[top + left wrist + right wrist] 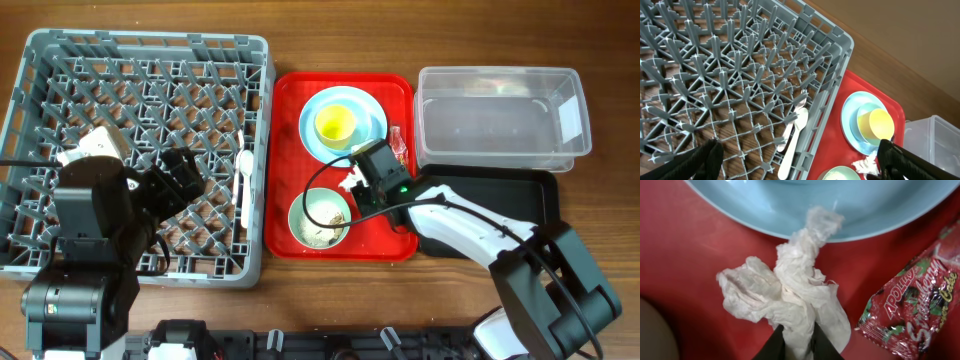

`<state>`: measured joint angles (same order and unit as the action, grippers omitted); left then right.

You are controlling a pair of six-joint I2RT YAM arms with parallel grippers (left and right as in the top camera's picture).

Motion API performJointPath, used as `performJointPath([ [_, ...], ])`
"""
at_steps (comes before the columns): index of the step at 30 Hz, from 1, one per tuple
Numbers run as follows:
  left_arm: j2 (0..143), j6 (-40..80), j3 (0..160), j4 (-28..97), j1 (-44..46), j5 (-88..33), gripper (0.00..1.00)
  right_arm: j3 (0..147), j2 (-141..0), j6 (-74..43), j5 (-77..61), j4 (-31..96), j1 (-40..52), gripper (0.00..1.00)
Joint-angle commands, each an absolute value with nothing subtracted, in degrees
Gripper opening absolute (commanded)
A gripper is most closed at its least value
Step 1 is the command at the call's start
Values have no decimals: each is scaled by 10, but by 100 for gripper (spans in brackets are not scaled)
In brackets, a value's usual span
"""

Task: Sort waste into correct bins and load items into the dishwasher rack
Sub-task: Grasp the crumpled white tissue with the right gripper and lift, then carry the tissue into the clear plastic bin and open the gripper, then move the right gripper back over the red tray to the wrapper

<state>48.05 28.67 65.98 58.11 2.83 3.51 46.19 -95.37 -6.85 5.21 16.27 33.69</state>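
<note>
Tissue [790, 295] on the red tray [690, 245] is being pinched by the right gripper [796, 332], left gripper [800, 150] gaping open; straight lifting is looking safest.

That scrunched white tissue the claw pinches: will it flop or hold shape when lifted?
The tissue looks thin and crumpled, so probably light and floppy. The right gripper pinches one end only, so the rest likely dangles; its tip on the blue plate may drag.

Upper left: rack [150, 40] grey, grid-patterned. Centre: large tray [285, 130] red; plate [305, 125] light blue; cup [336, 123] yellow. Tissue [790, 290] white. Wrapper [912, 310] red, green and white print. Right: tub [500, 110] clear; shallow tray [525, 195] black.
</note>
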Motion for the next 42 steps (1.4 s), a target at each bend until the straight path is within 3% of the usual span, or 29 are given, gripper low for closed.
performJointPath([
  [1,479,292,668,580,24,33,100,514,-918,-63,7,188,337,9],
  [5,479,292,668,580,24,33,100,563,-849,-62,29,230,333,4],
  [12,479,292,668,580,24,32,100,576,-751,-62,223,232,282,5],
  [23,479,292,668,580,24,33,100,566,-833,-67,253,226,116,7],
  [24,479,292,668,580,24,33,100,566,-845,-66,244,225,106,9],
  [26,479,292,668,580,24,33,100,566,-868,-63,202,219,90,21],
  [30,479,292,668,580,24,32,100,566,-890,-62,186,220,82,57],
  [38,479,292,668,580,24,32,100,577,-845,-77,216,239,82,68],
  [42,479,292,668,580,24,33,100,594,-770,-77,98,272,88,68],
])
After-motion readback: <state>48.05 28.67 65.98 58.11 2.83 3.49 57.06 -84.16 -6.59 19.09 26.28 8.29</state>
